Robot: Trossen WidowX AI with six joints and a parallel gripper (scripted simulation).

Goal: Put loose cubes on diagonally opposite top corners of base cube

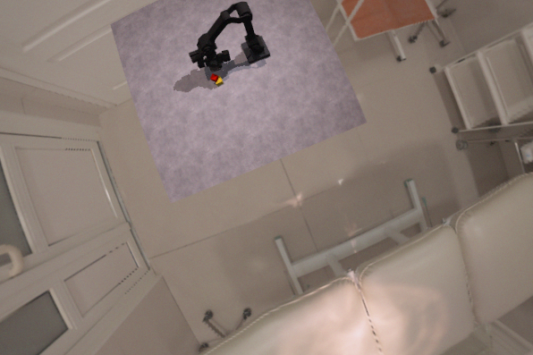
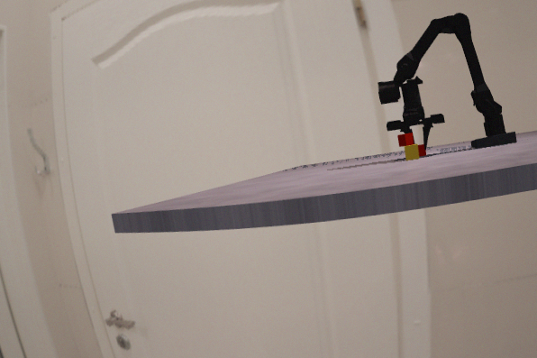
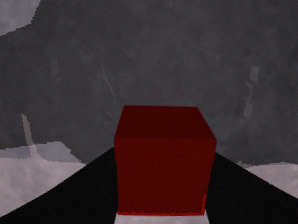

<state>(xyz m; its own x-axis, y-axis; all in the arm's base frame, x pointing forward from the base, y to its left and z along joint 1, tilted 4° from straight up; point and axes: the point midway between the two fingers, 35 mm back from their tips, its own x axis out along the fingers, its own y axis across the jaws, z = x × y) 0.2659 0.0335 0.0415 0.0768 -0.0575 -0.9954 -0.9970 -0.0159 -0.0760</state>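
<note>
Red loose cube [image 3: 162, 152], matte, plain-faced, is sitting nearest the wrist camera and filling the middle of that view. Black parallel-jaw gripper [image 3: 162, 183] is clamping it, with the two dark fingers pressing against its left and right faces. The finger bases are running off the bottom edge of the wrist view. The cube's underside is hiding from view, so whether it is resting on the surface cannot be told.

Grey mottled table slab [image 2: 270, 206] is carrying everything. In the exterior view, the gripped cube [image 2: 422, 150] is showing only as a sliver at table level, just beside and partly behind the yellow base cube [image 2: 411, 152]. One finger is reaching down to it; the other is hiding behind the stack.

Second red cube [image 2: 405, 139] is sitting on top of the yellow base cube, overhanging toward the left. From the top view, this pair is appearing as small red [image 1: 214, 77] and yellow [image 1: 219, 82] patches, while the gripped cube is lying hidden under the black arm [image 1: 224, 26].

White panelled door [image 2: 203, 134] is standing farthest back, blurred.
</note>
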